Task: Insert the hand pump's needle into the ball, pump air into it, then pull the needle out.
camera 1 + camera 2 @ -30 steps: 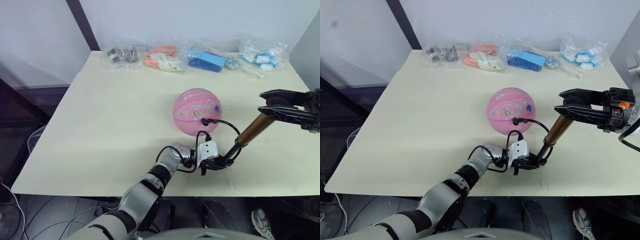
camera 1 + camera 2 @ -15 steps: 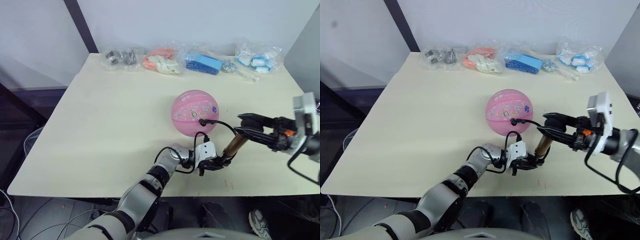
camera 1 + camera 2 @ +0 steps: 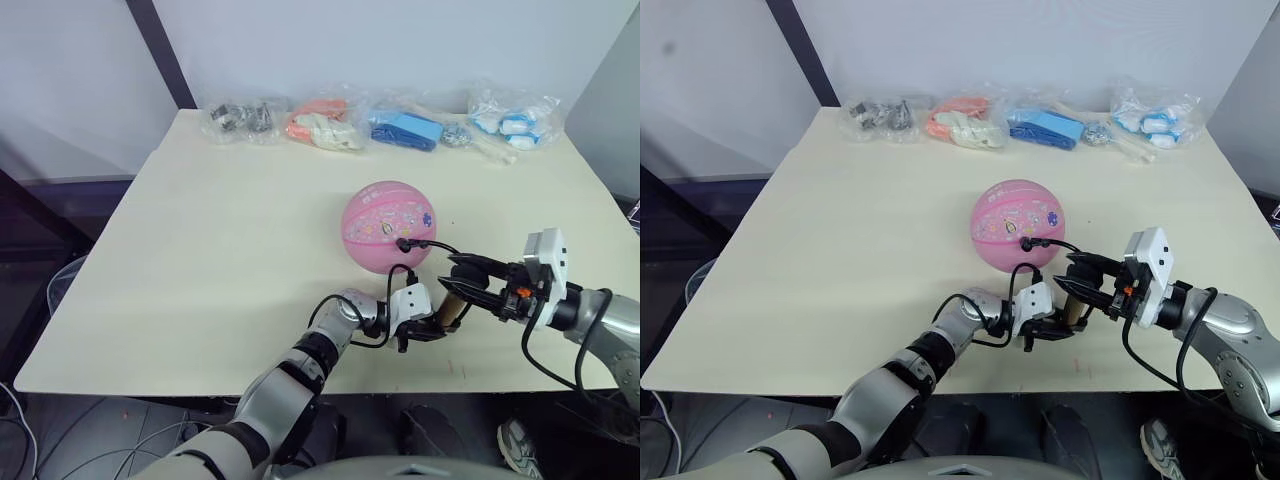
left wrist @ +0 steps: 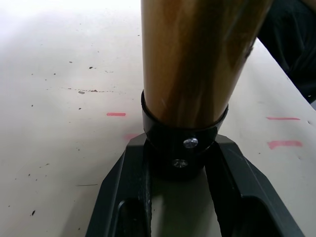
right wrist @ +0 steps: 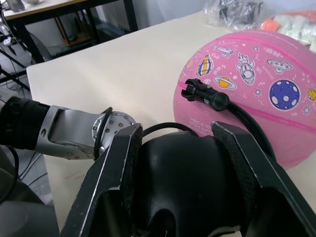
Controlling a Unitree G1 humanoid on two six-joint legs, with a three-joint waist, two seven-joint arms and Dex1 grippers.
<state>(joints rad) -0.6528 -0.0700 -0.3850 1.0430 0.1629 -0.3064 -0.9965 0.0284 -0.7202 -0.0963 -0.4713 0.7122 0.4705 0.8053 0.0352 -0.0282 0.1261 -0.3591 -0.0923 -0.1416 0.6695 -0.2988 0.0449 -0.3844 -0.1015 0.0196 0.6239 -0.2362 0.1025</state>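
The pink ball (image 3: 388,226) rests right of the table's middle. The needle is pushed into its valve; its black fitting (image 5: 202,94) shows there, and the black hose (image 3: 440,246) curves from it down to the hand pump (image 3: 451,304). The pump leans between my two grippers near the front edge, with little of its gold-bronze barrel (image 4: 197,64) showing. My left gripper (image 3: 432,326) is shut on the pump's black bottom cap (image 4: 181,148) on the table. My right gripper (image 3: 452,278) is shut on the black handle (image 5: 190,182), low and close to the ball.
Several clear bags of small items (image 3: 320,122) lie in a row along the cream table's (image 3: 230,220) far edge. A dark post (image 3: 160,50) rises behind the far left corner. Small red marks (image 4: 116,114) dot the tabletop by the pump's base.
My right gripper has come down and left with the handle, toward my left gripper, and much less of the gold barrel shows. The left gripper and ball have stayed put.
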